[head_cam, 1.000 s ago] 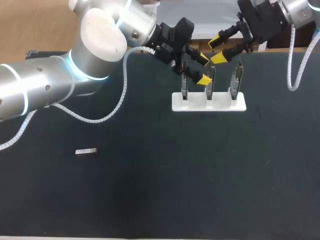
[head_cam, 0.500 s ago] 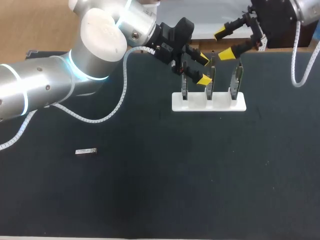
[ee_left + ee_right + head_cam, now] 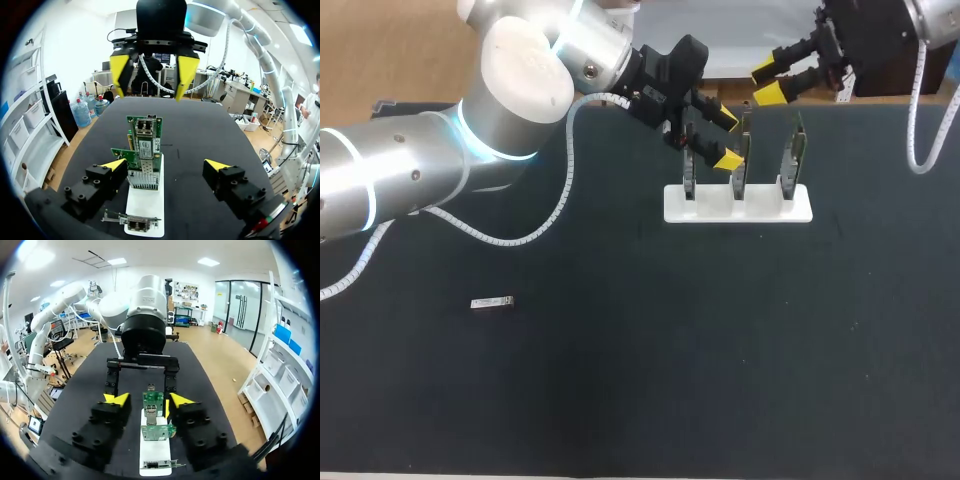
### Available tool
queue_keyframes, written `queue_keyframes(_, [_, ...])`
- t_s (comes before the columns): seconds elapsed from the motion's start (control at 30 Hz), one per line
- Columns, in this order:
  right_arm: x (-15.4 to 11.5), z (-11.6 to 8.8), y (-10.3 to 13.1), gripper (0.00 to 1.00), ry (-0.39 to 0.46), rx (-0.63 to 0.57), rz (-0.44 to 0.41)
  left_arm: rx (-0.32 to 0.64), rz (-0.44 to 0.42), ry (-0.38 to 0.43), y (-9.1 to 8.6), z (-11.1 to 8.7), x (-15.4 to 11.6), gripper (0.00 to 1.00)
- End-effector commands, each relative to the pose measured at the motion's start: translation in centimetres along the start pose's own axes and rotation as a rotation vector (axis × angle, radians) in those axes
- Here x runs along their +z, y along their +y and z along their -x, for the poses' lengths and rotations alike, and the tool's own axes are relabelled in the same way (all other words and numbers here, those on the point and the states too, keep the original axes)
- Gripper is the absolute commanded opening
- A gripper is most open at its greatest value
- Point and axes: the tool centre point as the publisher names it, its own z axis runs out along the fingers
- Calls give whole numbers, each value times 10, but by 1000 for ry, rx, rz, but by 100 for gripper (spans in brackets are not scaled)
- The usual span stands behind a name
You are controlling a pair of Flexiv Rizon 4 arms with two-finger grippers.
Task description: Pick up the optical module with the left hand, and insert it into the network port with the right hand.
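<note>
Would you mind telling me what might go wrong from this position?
The left gripper hangs open close by the upright network cards; swinging away could knock one from the white stand. The right gripper faces it across the cards, so they might collide. The optical module lies far off, ungrasped.

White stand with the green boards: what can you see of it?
The white stand is a flat, plastic-looking rectangular block lying on the dark table, near its far edge. Three green circuit boards stand upright in it, in a row. The open left gripper hangs over the row; whether it touches anything is unclear.
</note>
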Motion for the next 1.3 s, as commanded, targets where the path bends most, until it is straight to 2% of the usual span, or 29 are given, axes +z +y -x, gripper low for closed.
queue_keyframes(0.03, [1, 3, 2, 0, 7, -2, -8, -1, -5, 5, 2, 1, 0, 100])
queue_keyframes(0.57, [9, 4, -3, 0, 21, -9, 16, -1, -5, 5, 2, 1, 0, 100])
queue_keyframes(1.3, [20, -9, -8, 0, 52, 13, 34, -1, -5, 5, 2, 1, 0, 100])
